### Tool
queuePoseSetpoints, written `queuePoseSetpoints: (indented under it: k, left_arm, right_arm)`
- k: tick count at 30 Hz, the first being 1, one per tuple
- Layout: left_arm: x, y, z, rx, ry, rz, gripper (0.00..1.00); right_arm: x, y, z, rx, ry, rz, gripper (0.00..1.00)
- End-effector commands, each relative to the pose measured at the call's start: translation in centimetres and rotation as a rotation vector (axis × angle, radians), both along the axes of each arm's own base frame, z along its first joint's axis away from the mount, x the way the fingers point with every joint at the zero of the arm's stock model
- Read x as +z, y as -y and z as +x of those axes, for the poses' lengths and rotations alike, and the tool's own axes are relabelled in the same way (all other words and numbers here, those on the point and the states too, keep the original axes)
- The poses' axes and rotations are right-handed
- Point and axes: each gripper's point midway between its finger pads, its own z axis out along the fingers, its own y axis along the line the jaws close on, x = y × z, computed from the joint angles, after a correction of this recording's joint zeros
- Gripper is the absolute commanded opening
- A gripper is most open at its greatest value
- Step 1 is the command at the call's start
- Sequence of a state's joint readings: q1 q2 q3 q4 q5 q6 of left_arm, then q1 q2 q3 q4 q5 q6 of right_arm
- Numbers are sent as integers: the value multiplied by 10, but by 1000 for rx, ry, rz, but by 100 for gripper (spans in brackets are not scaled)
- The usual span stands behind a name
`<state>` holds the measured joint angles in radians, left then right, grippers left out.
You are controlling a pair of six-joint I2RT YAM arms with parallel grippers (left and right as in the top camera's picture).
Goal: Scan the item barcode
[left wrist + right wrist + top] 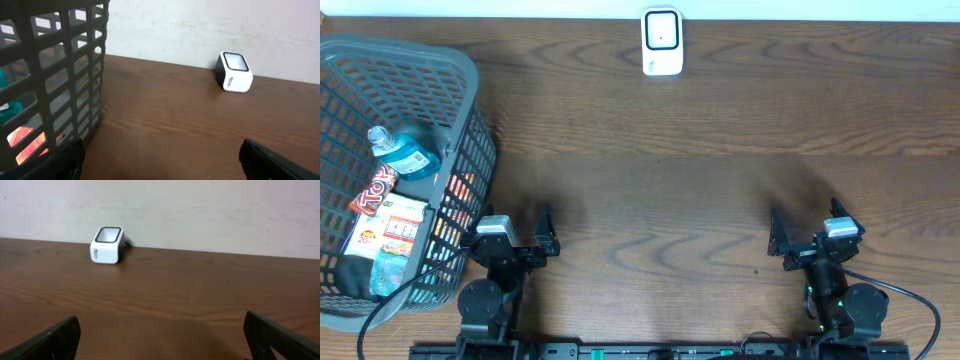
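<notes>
A white barcode scanner (pixel 661 41) with a dark window stands at the table's far edge, also visible in the left wrist view (pixel 234 72) and the right wrist view (pixel 106 245). The items lie in a grey mesh basket (pixel 470 90) at the left: a blue bottle (pixel 405 152), a red snack pack (pixel 372 190) and a white box (pixel 390 228). My left gripper (pixel 510 240) (pixel 161 155) rests open beside the basket's near right corner, holding nothing. My right gripper (pixel 808 236) (pixel 162 330) rests open at the near right, holding nothing.
The basket wall (pixel 55 75) fills the left of the left wrist view, close to my left finger. Both arm bases sit along the table's near edge. A pale wall rises behind the scanner.
</notes>
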<state>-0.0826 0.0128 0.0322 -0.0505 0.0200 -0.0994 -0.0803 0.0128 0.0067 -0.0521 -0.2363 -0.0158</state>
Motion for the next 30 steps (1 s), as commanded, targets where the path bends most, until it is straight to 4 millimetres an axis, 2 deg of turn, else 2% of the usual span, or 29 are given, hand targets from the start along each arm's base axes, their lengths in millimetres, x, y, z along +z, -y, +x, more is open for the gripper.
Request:
queuePoseSetpoints:
  k: [1,14,16,18,22,26,27,30]
  left_arm:
    - [-17,0,0,0,-39,20,99]
    - [-23,0,0,-1,-66,22,99]
    - [-18,2,0,-13,-59,20,99]
    - [-5,8,-1,-48,-32,14,99]
    - [48,27,-11,-162,58,-3,99]
    - [82,27,-22,-168,94,-3,99]
    - [100,27,-29,-168,117,-4,99]
    - [127,26,-36,-169,154,-7,99]
  right_arm:
    - [-2,1,0,-2,-4,-14,99]
    - [-2,1,0,-2,-4,-14,99]
    - [-2,1,0,-2,-4,-14,99]
    - [-2,1,0,-2,-4,-14,99]
    - [-2,1,0,-2,-4,-14,99]
    - [-2,1,0,-2,-4,-14,99]
    - [-2,1,0,-2,-4,-14,99]
    - [-2,1,0,-2,-4,-14,99]
